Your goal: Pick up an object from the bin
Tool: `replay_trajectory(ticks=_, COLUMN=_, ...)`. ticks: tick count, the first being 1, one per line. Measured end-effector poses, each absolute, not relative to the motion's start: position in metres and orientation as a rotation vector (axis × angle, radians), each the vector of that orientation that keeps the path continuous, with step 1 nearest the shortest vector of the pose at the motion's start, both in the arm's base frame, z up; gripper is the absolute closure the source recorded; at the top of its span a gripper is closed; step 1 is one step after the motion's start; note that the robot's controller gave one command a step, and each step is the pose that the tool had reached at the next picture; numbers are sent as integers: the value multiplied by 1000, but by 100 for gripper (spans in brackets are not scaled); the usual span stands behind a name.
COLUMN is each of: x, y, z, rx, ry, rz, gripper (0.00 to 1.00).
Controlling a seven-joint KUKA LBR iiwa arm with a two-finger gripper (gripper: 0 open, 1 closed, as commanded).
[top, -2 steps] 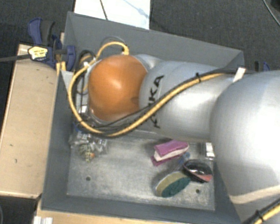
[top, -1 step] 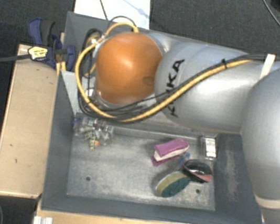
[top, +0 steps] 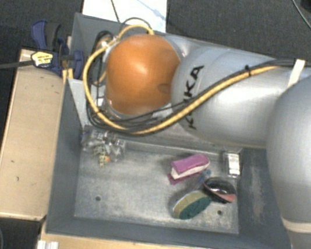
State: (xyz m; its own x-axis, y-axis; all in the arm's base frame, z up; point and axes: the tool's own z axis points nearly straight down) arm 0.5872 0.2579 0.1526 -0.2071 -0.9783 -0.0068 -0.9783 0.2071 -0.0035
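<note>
Orange-capped, hovered with gripper (top: 103, 146) low at back-left of bin (top: 126, 196) — open or closed, couldn't tell — well apart from pink block (top: 189, 167), green sponge (top: 191, 206).

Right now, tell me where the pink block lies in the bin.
In the camera view the pink block lies right of centre in the bin, just above the green oval pad and left of the small silver piece.

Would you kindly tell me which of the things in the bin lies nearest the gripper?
The clear plastic-wrapped item, left of the cluster; the green oval pad and the black-and-red item lie farther from the gripper.
</note>
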Motion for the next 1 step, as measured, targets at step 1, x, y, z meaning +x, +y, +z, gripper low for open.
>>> replay_trajectory(ticks=1, x=589, y=259, z=196, rx=-1956, ry=2447, rz=-1, gripper=100)
